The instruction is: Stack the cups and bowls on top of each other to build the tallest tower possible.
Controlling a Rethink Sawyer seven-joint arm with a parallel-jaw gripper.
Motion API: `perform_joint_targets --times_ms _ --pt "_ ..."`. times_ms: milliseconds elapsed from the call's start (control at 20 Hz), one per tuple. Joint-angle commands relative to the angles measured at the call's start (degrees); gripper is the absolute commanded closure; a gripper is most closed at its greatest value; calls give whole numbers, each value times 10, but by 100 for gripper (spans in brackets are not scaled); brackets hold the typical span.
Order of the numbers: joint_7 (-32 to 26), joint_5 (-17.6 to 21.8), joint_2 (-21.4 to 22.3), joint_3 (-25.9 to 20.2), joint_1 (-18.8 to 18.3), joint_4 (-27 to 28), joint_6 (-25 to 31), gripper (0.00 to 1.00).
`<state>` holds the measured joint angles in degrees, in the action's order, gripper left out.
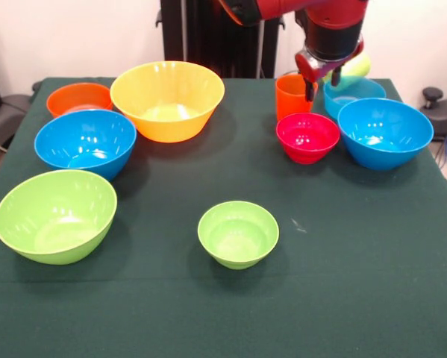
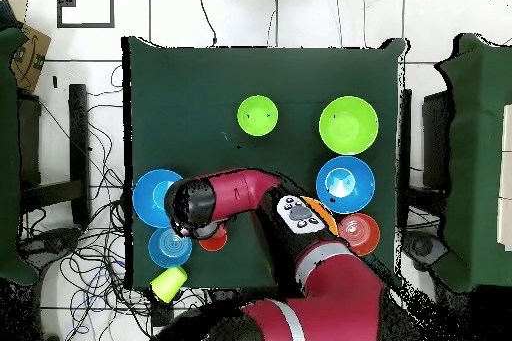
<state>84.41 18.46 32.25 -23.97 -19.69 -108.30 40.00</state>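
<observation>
White tiled floor (image 2: 300, 17) strewn with black cables (image 2: 80, 257) surrounds the dark green cloth-covered surface (image 1: 357, 246); pale wall (image 1: 74, 37) behind.

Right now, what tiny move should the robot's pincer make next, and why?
Probably ease the pincer down and a little sideways onto the small blue bowl. The pincer hangs just beside that bowl's rim, the bowl stands upright next to the red bowl, and nothing is stacked yet, so this bowl looks like the nearest thing to pick up.

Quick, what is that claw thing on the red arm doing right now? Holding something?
End effector: hangs between the orange cup and a small blue bowl; open, holding nothing.
</observation>
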Motion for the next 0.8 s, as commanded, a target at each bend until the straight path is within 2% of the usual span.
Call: perform_joint_targets --times_ms 50,150,300,800 --pt "91 6 -64 2 25 -15 -103 0" --pt "97 8 -72 4 28 -19 -134 0" --pt "99 4 -85 8 37 -17 -147 0" --pt "97 -8 -109 46 72 1 -91 0"
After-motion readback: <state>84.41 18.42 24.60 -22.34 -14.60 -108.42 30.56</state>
